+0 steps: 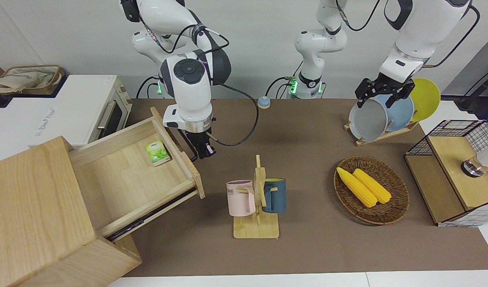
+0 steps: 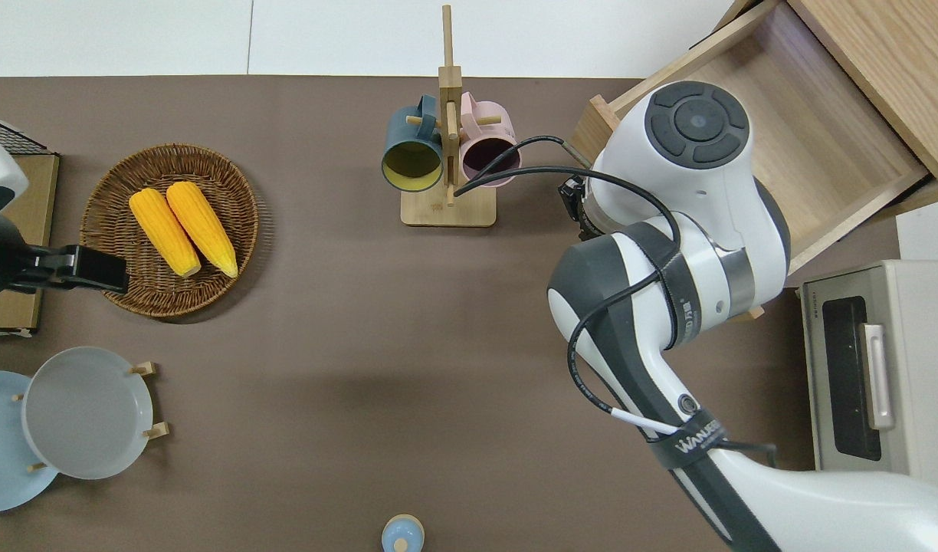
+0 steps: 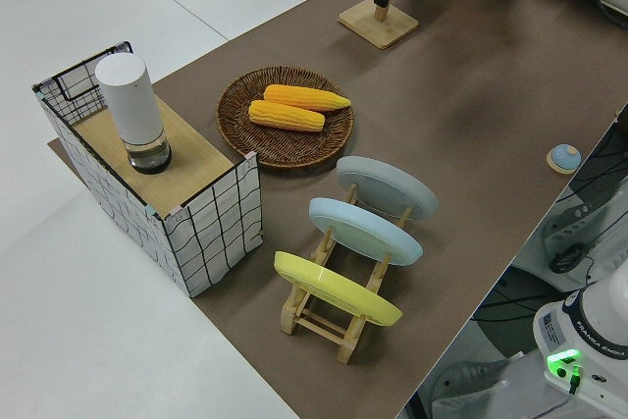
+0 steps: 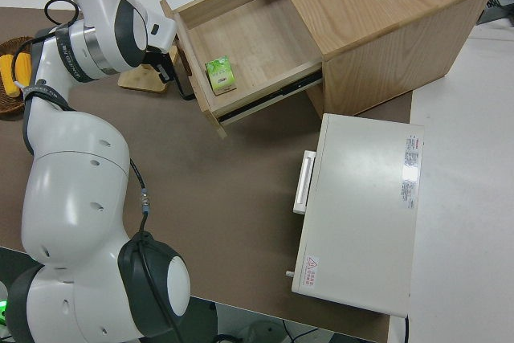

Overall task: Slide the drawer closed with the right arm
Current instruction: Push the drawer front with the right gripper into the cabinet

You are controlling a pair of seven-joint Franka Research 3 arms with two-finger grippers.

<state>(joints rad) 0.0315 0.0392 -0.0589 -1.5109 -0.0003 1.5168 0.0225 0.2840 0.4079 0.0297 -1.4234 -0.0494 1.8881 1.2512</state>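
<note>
The drawer (image 1: 124, 171) stands pulled far out of the pale wood cabinet (image 1: 32, 199), at the right arm's end of the table. A small green packet (image 1: 158, 153) lies in it. The black loop handle (image 1: 193, 154) shows on the drawer's front. My right gripper (image 1: 207, 151) hangs low, right beside that handle on the side away from the cabinet. I cannot see whether it touches the handle. The right side view shows the drawer (image 4: 249, 46), the packet (image 4: 219, 74) and the right gripper (image 4: 166, 70) in the same places. The left arm is parked.
A wooden mug rack (image 1: 256, 223) with a pink and a blue mug stands close to the drawer's front. A white toaster oven (image 1: 68, 107) sits beside the cabinet, nearer to the robots. A basket (image 1: 395, 207) of corn, a plate rack (image 1: 363, 140) and a wire-mesh box (image 1: 455, 175) are toward the left arm's end.
</note>
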